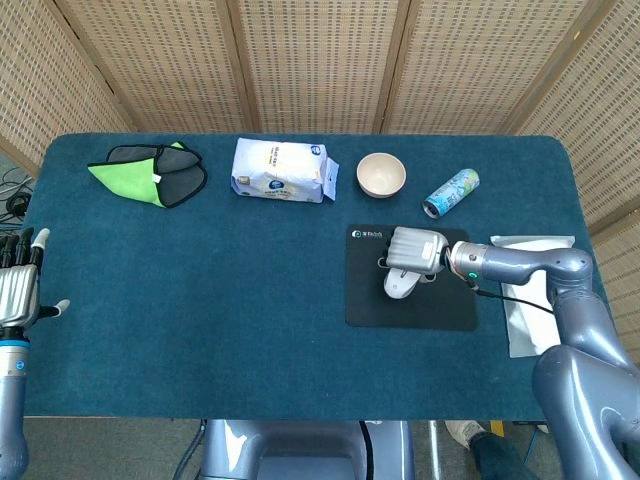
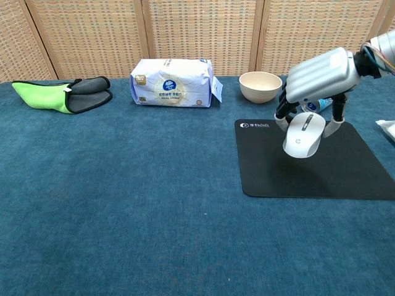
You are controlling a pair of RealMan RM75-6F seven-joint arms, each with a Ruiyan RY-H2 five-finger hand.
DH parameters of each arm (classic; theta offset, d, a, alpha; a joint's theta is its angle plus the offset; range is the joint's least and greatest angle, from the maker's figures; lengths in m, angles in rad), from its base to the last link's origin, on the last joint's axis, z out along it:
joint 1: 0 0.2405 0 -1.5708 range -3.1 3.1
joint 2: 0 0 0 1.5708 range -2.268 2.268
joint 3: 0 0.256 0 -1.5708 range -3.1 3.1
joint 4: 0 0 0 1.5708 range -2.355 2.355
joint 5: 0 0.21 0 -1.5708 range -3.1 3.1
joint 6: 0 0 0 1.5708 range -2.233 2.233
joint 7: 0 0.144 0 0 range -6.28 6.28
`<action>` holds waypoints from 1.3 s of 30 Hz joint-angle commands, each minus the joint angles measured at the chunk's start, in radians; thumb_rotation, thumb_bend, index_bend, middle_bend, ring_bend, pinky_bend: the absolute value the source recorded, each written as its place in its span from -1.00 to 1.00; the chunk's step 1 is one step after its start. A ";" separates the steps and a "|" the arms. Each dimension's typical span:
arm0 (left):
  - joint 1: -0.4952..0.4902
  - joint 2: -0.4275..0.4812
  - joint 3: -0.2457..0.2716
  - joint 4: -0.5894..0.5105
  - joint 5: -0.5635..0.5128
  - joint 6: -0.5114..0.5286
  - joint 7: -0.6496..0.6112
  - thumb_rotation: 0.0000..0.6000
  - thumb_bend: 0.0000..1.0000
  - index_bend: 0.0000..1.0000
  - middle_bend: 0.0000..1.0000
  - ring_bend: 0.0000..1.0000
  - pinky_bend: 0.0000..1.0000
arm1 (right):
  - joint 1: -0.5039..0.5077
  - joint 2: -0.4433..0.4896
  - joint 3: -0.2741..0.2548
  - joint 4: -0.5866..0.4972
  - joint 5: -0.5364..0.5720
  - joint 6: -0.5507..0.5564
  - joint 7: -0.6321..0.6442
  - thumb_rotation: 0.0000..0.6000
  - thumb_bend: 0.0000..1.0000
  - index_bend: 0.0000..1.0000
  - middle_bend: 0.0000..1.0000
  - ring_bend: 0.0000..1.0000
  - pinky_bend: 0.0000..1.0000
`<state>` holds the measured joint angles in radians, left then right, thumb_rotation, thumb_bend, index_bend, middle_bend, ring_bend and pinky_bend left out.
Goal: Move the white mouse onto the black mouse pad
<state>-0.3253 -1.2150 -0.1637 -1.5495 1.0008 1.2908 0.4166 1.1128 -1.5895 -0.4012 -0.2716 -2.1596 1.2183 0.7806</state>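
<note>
My right hand [image 1: 413,250] [image 2: 321,74] grips the white mouse [image 1: 402,284] [image 2: 303,135] from above, with fingers down both its sides. The mouse hangs over the middle of the black mouse pad [image 1: 438,312] [image 2: 345,176], and in the chest view it looks slightly lifted off the pad. My left hand [image 1: 17,288] stays at the far left table edge, fingers apart and holding nothing; the chest view does not show it.
Along the back of the blue table sit a green and grey cloth [image 1: 148,173], a white tissue pack [image 1: 281,170], a beige bowl [image 1: 381,174] and a lying can [image 1: 451,192]. A white bag [image 1: 545,290] lies right of the pad.
</note>
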 commanded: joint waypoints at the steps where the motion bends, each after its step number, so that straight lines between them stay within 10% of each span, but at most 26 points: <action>1: 0.000 0.000 0.001 0.001 0.000 -0.003 -0.002 1.00 -1.00 -1.00 -1.00 -1.00 -1.00 | -0.017 -0.034 -0.023 0.047 -0.008 0.026 -0.028 1.00 1.00 0.14 0.09 -0.12 -0.13; 23: 0.001 0.001 -0.003 0.007 -0.008 -0.017 -0.006 1.00 -1.00 -1.00 -1.00 -1.00 -1.00 | -0.023 -0.110 -0.092 0.159 -0.004 -0.025 -0.213 1.00 0.99 -0.04 -0.39 -0.56 -0.13; 28: 0.002 0.003 -0.005 0.010 -0.010 -0.019 -0.010 1.00 -1.00 -1.00 -1.00 -1.00 -1.00 | -0.016 -0.124 -0.091 0.174 0.010 -0.085 -0.294 1.00 -0.02 -0.76 -0.97 -0.97 -0.19; 31: 0.002 0.004 -0.004 0.013 -0.013 -0.025 -0.012 1.00 -1.00 -1.00 -1.00 -1.00 -1.00 | -0.015 -0.124 -0.088 0.172 0.019 -0.095 -0.323 1.00 -0.57 -0.83 -1.00 -1.00 -0.34; 39: 0.003 0.008 -0.007 0.014 -0.012 -0.028 -0.024 1.00 -1.00 -1.00 -1.00 -1.00 -1.00 | -0.017 -0.125 -0.088 0.167 0.034 -0.094 -0.380 1.00 -0.93 -0.87 -1.00 -1.00 -0.71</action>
<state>-0.3222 -1.2074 -0.1700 -1.5358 0.9891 1.2627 0.3928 1.0957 -1.7147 -0.4919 -0.1033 -2.1300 1.1205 0.4055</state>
